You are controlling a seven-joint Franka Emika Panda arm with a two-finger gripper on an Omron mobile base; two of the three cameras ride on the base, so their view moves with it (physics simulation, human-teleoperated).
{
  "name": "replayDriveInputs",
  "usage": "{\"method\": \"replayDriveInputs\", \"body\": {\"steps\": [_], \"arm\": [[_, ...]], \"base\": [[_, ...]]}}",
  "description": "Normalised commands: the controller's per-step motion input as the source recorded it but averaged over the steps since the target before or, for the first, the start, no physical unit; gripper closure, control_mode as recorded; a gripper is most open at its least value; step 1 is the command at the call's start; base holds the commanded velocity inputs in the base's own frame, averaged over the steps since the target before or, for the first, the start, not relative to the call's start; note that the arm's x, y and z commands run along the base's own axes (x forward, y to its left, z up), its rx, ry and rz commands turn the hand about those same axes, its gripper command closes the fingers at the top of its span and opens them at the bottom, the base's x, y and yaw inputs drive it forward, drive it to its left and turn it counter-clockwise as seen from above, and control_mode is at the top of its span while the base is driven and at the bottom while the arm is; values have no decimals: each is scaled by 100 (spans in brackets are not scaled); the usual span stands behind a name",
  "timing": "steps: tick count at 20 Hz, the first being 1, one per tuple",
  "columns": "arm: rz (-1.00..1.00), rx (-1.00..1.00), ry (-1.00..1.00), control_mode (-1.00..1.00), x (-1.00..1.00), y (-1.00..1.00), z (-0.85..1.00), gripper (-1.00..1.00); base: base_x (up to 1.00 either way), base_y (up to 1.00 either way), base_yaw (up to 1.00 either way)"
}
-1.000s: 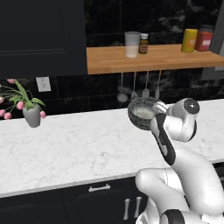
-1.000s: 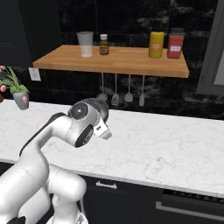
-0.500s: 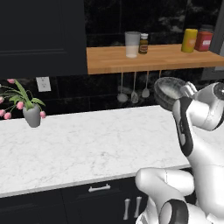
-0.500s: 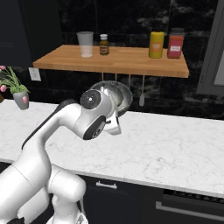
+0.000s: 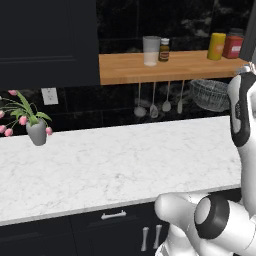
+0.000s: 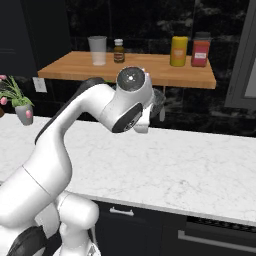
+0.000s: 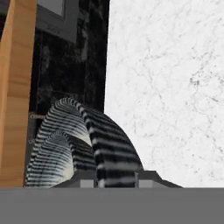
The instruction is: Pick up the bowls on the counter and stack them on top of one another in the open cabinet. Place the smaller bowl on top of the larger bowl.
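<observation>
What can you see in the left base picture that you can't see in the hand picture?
The left base view alone has the flower vase, the glass, the small bottle, and the yellow and red containers on the wooden shelf, plus utensils hanging under it. The hand view alone gives a close look at the bowl's ribbed outside, right at the gripper. Both share the bowl, the shelf and the white marble counter.

Flower vase (image 5: 37, 131); hanging utensils (image 5: 153, 102); 4 containers (image 6: 180, 51).
</observation>
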Motion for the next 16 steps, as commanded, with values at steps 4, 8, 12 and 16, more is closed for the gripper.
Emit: {"method": "replayDriveInputs", "body": {"steps": [4,8,12,16], "arm": [[0,23,-10,-100,-42,-7,95,100],[0,1,-31,-100,-92,3,34,100],[1,-3,-50,-100,-57,3,39,100],[-3,-2,-7,-100,79,24,24,100]], "base": [[0,0,0],[0,0,0],[0,0,0],[0,0,0]]}}
